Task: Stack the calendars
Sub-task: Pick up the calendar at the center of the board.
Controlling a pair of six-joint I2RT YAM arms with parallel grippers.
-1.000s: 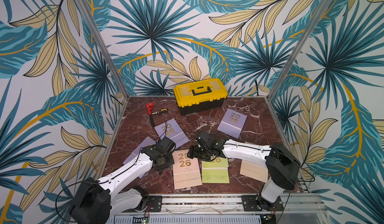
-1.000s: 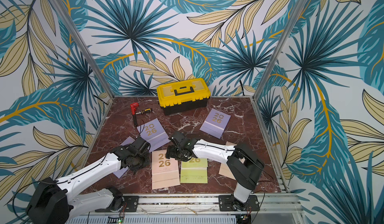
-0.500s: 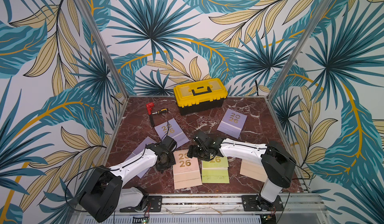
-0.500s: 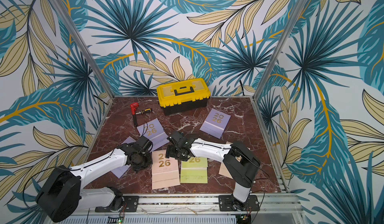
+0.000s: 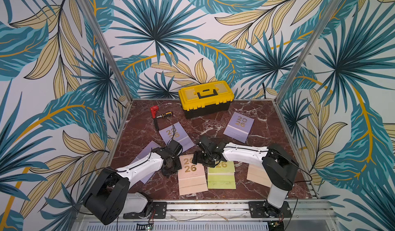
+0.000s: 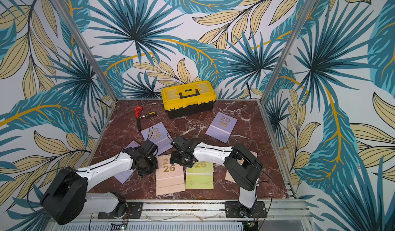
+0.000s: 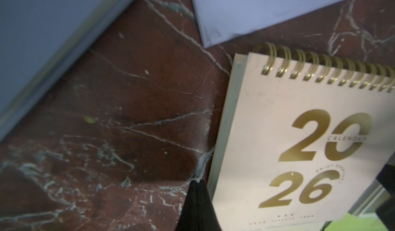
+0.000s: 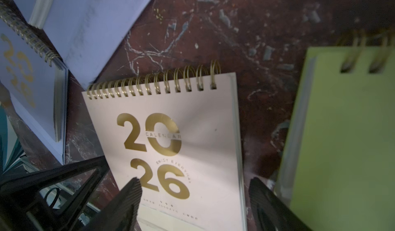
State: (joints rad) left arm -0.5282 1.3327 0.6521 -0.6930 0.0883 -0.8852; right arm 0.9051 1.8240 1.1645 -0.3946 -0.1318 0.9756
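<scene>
A peach-pink calendar (image 5: 192, 177) (image 6: 170, 177) lies flat at the front middle, and a lime green calendar (image 5: 222, 177) (image 8: 346, 133) lies just right of it. Lavender calendars lie at the middle (image 5: 178, 133), the back right (image 5: 239, 125) and under my left arm (image 5: 147, 151). Another peach calendar (image 5: 255, 175) shows under my right arm. My left gripper (image 7: 197, 184) is shut and empty, its tips on the marble at the pink calendar's (image 7: 299, 144) left edge. My right gripper (image 8: 194, 189) hangs open over the pink calendar's (image 8: 171, 133) right edge, near its spiral end.
A yellow-and-black toolbox (image 5: 206, 97) stands at the back wall. A red tool (image 5: 154, 110) and a screwdriver (image 5: 164, 114) lie at the back left. Patterned walls with metal posts close in the marble table (image 5: 213, 125) on three sides.
My left gripper has stayed at the pink calendar's left edge, its elbow swinging in. My right gripper has stayed over the same spot and opened a little wider.
</scene>
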